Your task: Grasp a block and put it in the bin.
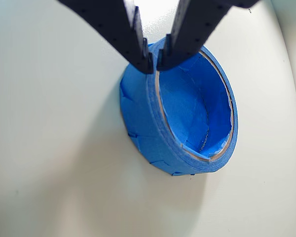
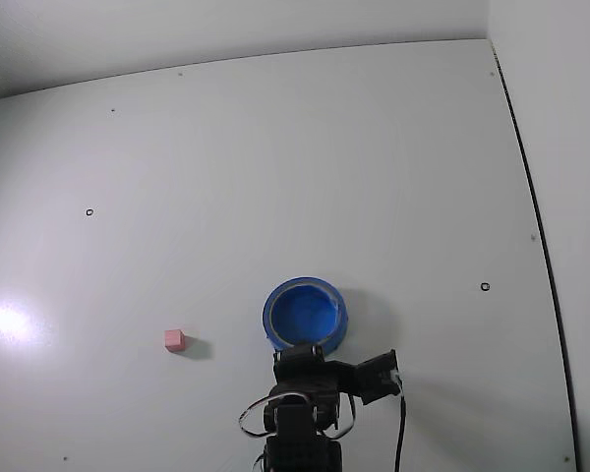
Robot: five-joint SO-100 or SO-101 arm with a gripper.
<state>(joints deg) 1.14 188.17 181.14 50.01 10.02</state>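
Note:
The bin (image 1: pixel 187 118) is a round, shallow, bright blue bowl with a thick rim; it fills the middle of the wrist view and sits low in the middle of the fixed view (image 2: pixel 305 313). It looks empty inside. My gripper (image 1: pixel 154 61) comes in from the top of the wrist view, its black fingers nearly together and holding nothing, just above the bin's near rim. In the fixed view the gripper (image 2: pixel 302 352) is at the bin's lower edge. The block (image 2: pixel 174 340), a tiny pink cube, lies on the table to the left of the bin, apart from the gripper. It is out of the wrist view.
The white table (image 2: pixel 295 177) spreads wide above and to both sides of the bin. A dark seam (image 2: pixel 531 216) runs down the right side. Small dark marks (image 2: pixel 485 287) dot the surface. The arm's base (image 2: pixel 300 433) stands at the bottom edge.

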